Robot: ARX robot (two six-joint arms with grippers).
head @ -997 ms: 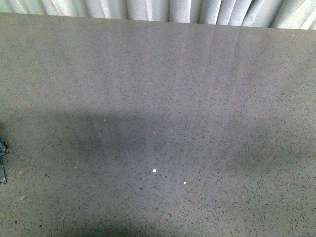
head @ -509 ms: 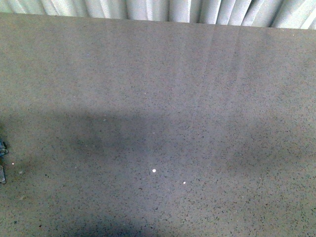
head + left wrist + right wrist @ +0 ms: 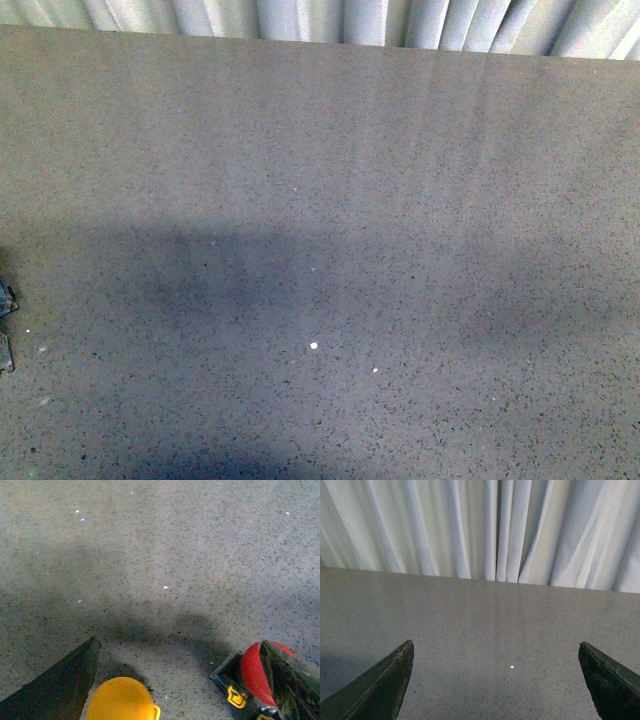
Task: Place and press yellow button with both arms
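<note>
Flat, dark, wedge-shaped fingers (image 3: 375,690) with rough edges

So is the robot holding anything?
Nothing is held. Both arms' jaws are wide open; the yellow button just sits between the left jaws, ungripped.

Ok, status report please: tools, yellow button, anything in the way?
Left tool open, right tool open, both empty. Yellow button on table between left jaws, ungripped. Red button by one jaw, could snag.
</note>
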